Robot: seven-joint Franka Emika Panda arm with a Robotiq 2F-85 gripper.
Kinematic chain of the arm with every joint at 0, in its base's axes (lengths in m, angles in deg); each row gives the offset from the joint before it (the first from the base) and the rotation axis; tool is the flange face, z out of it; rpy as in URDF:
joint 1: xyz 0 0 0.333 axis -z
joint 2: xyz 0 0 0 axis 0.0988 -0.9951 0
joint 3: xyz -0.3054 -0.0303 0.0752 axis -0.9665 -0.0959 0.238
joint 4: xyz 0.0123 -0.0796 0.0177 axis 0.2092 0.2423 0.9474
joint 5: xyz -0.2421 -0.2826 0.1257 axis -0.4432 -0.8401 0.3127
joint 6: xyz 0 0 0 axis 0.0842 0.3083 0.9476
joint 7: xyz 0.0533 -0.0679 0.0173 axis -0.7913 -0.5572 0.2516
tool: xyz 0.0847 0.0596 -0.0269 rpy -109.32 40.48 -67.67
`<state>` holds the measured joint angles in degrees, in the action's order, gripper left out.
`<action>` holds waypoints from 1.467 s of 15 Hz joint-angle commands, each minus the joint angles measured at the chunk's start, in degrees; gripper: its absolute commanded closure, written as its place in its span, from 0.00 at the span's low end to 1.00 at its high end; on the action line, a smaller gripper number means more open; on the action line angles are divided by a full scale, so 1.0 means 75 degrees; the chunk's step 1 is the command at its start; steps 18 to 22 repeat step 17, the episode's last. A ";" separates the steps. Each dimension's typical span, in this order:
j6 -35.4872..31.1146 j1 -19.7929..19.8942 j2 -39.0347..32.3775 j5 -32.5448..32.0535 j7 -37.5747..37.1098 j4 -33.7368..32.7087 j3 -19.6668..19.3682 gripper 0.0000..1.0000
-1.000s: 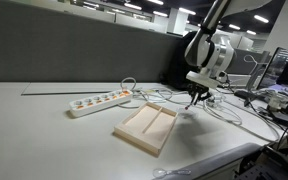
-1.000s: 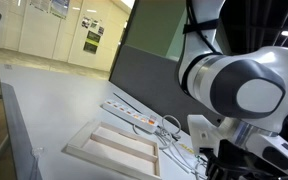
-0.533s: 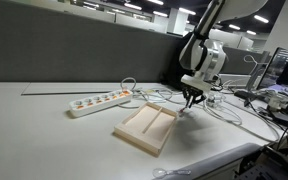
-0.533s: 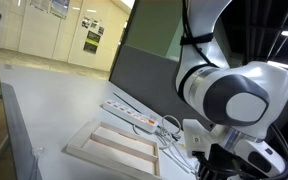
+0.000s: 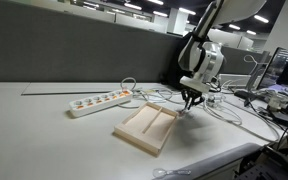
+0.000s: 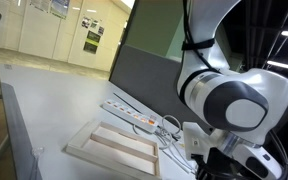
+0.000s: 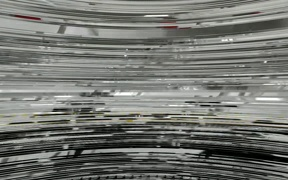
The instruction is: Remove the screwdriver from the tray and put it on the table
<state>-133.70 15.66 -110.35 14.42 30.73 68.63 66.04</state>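
Screwdriver cannot be made out in any view, so I cannot tell whether it lies in the tray [image 5: 134, 137] or sits in the gripper [image 5: 193, 102]. Nearest, the tray rests on the table [image 5: 44, 125]. Just past its far right corner hangs the gripper, finger spacing unreadable. Likely light, stiff and apt to roll, so pinch it across mid-handle.

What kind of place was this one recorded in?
Probably an open-plan office or lab: a grey partition behind the white table, a power strip on it, and ceiling strip lights.
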 commanded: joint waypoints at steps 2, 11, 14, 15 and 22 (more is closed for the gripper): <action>0.0279 0.0182 -0.0083 0.0075 -0.0112 -0.0251 0.0084 0.49; 0.0380 0.0219 0.0104 0.0084 -0.0060 -0.0138 0.0106 0.02; 0.0331 0.0080 0.0414 -0.0015 -0.0098 0.0098 0.0014 0.00; 0.0231 0.0096 0.0553 -0.0005 0.0003 0.0200 0.0055 0.00; 0.0212 0.0104 0.0774 0.0028 0.0039 0.0296 0.0083 0.00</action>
